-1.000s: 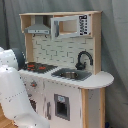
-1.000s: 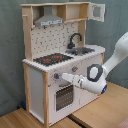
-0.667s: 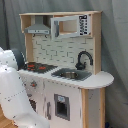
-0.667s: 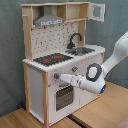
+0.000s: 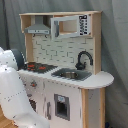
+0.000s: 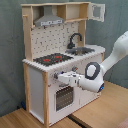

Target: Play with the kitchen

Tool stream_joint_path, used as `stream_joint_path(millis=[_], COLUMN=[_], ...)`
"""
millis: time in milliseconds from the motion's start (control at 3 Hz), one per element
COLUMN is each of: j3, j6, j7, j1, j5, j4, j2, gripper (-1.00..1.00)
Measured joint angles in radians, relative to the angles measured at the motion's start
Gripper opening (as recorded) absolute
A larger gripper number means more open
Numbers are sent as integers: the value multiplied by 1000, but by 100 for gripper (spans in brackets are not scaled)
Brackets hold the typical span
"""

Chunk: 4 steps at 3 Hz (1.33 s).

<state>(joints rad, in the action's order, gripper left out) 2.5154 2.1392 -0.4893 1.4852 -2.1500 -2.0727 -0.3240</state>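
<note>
Your toy kitchen stands on a wooden surface against a grey curtain. It looks stiff and light, so treat it gently; the small knobs under the hob are your best hold, though they may be slippery. The gripper sits right at that front panel, above the oven door. I cannot tell whether it is apart or together.

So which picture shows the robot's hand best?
The second exterior view. There the gripper is out in the open, right at the knobs on the front of the kitchen. In the first exterior view the robot's white arm fills the left corner and the gripper is hidden.
</note>
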Motion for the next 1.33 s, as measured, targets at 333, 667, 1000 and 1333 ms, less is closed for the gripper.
stream_joint_path(millis=[333,667,1000,1333], j3=[-3,-3,-2,3], j6=[15,16,15,7], j7=[123,233,333,424], j1=[7,14,15,15], j5=[9,28,64,123], j4=[12,12,13,15], j2=[0,0,0,0], gripper=[100,100,100,100])
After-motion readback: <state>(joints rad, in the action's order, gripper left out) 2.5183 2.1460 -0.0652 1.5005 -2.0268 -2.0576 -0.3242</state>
